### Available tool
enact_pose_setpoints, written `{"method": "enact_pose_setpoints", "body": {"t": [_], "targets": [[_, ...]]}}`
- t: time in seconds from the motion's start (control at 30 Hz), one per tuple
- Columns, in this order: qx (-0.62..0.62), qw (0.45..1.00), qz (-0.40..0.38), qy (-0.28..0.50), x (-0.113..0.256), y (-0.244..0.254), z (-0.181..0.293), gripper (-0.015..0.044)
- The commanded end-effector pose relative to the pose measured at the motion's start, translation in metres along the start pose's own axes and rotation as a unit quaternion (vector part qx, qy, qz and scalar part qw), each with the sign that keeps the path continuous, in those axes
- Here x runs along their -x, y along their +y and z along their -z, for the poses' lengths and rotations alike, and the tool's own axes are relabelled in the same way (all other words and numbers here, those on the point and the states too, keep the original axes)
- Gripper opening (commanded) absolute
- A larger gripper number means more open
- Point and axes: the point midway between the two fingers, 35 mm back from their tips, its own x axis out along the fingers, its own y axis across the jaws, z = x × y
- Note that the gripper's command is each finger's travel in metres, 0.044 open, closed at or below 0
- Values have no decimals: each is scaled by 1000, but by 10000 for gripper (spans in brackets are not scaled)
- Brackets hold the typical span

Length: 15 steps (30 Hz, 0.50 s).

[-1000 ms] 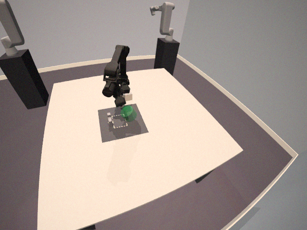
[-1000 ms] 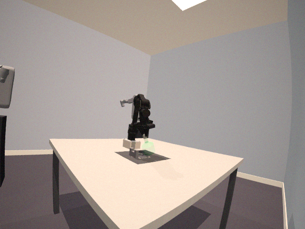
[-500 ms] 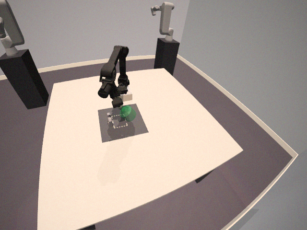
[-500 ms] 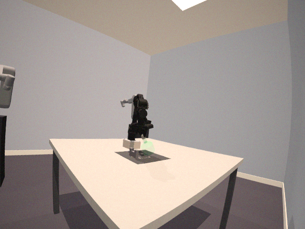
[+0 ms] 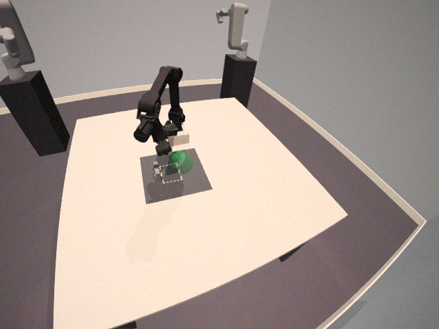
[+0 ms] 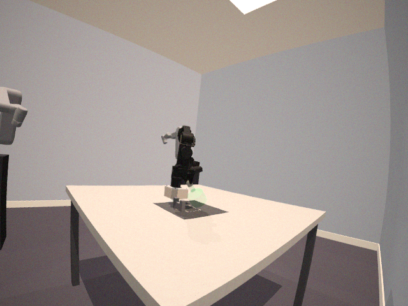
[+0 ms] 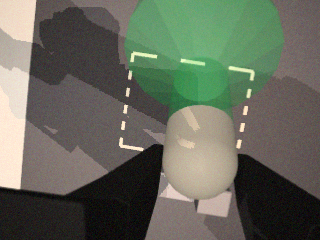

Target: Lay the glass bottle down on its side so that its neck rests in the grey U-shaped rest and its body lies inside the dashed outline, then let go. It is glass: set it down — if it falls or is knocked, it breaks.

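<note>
And here's the arm point(image 6: 186, 151), bent over the bench point(image 6: 204, 250), well in from its near corner! The green bottle point(image 6: 197, 197) tilts, neck up toward the arm, beside a pale block point(image 6: 176, 192). Beneath them lies the dark mat point(image 6: 210, 211), between the bench's left and right edges!

Pale grey and bluish walls point(image 5: 372, 88) point(image 6: 296, 131) meet at twelve o'clock in the exterior view, above a dark purplish floor point(image 5: 354, 198) point(image 6: 36, 230); a bright ceiling panel point(image 6: 252, 4) glows near one o'clock
</note>
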Motion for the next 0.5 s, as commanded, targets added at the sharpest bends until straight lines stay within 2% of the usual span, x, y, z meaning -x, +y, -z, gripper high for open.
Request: {"method": "enact_pose_setpoints", "body": {"t": [0.0, 0.47], "targets": [[0, 1000, -1, 2, -2, 0, 10, 125], [-1, 1000, 2, -2, -7, 1, 28, 125]]}}
